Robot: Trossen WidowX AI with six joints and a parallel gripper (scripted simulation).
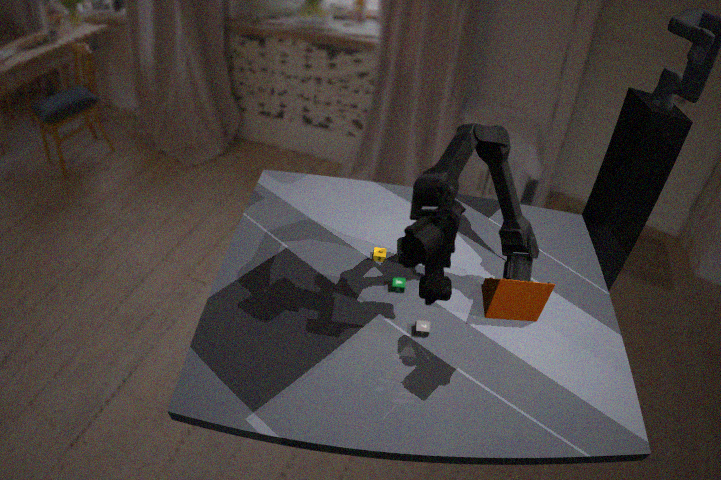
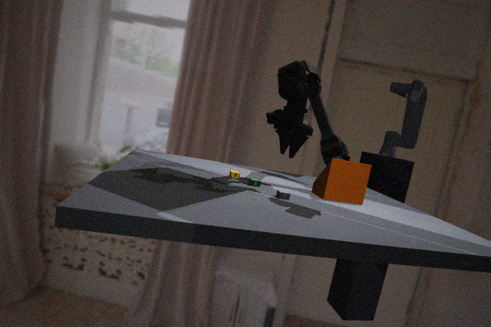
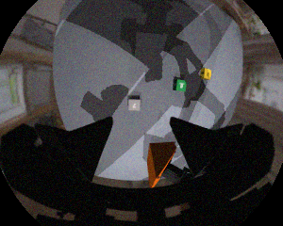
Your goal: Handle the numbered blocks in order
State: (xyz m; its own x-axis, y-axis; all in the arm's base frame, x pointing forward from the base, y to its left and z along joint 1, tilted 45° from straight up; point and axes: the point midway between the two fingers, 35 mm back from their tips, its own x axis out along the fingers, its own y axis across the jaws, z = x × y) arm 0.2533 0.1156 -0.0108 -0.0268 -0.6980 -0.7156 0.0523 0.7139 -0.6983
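A yellow block (image 1: 379, 254) (image 2: 234, 174) (image 3: 206, 73), a green block (image 1: 398, 284) (image 2: 254, 182) (image 3: 180, 85) and a white block (image 1: 422, 327) (image 2: 282, 195) (image 3: 134, 104) lie apart on the table, in a slanting row. Each bears a small dark or light mark on top, too blurred to read for certain. My gripper (image 2: 287, 154) (image 3: 141, 120) is open and empty, high above the table and pointing down. In the wrist view the white block lies beyond the fingertips, between them and toward the left one; the green and yellow blocks are farther right.
An orange box with a sloped side (image 1: 518, 301) (image 2: 348, 181) (image 3: 161, 153) stands on the table (image 1: 327, 390) (image 2: 223, 219) in front of the arm's base, to the right of the blocks in the top and exterior views. A black pedestal (image 1: 635, 169) bearing a grey arm-like device stands beyond the table's right edge.
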